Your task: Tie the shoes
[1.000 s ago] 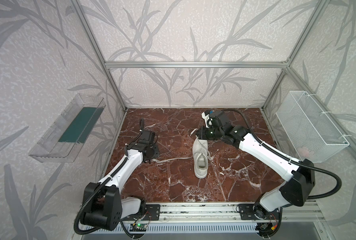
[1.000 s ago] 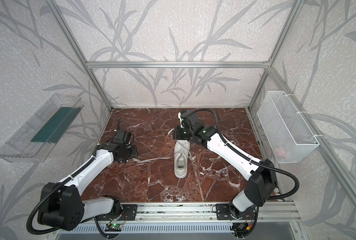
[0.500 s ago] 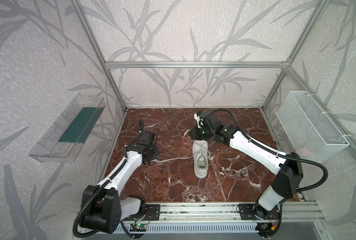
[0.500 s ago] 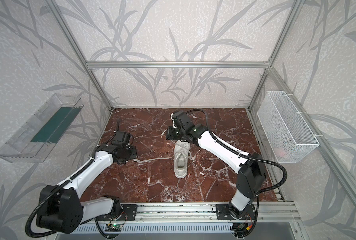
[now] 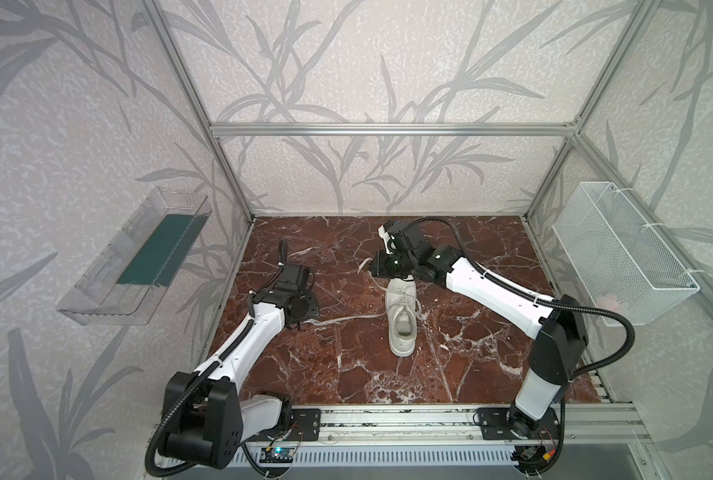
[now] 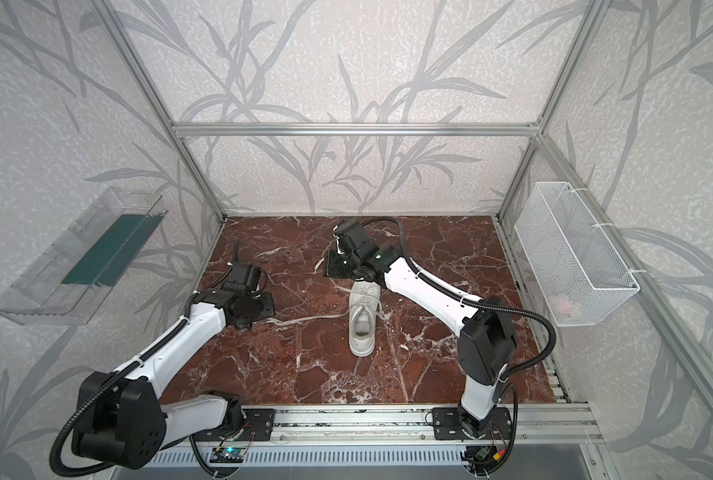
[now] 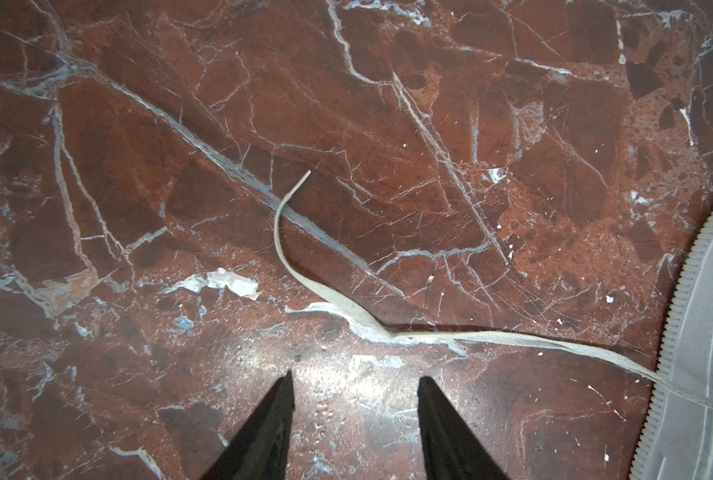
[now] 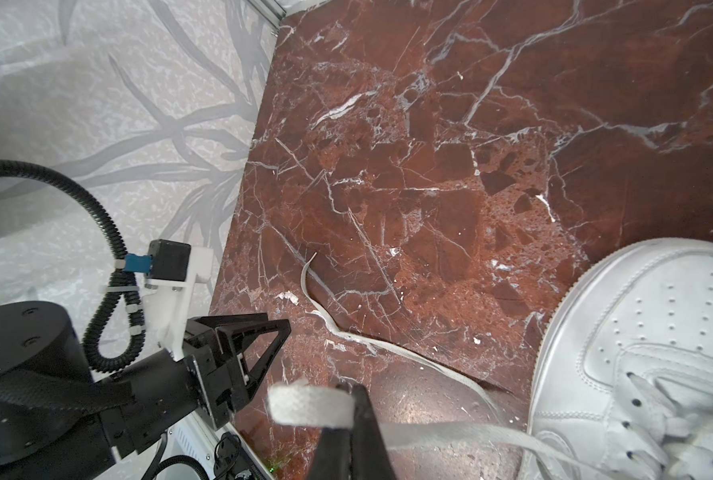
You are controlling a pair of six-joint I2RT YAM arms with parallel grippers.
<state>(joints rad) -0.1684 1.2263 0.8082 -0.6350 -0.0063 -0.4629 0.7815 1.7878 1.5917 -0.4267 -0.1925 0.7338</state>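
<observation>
White all over, the sneaker (image 5: 402, 320) is standing on its sole near the middle of the red-brown marble table (image 5: 325, 374), with its toe pointing to the far side and its heel toward the near edge. The right gripper (image 8: 348, 399) is hovering just over the toe end, clenched on the raised lace (image 8: 311, 409). That lace's short free end is sticking out to the left past the fingers, and the rest is running back to the eyelets.

The slack lace (image 7: 338, 300) is lying flat on the marble, trailing left from the sneaker's side and curving at its tip. The left gripper (image 7: 355, 388) is hanging low over the table beside it, jaws parted with nothing between them. The slack lace is passing just beyond the fingertips (image 7: 282, 399), apart from them.

A clear tray (image 5: 109, 291) is hanging on the left wall and a wire basket (image 5: 621, 249) on the right wall.
</observation>
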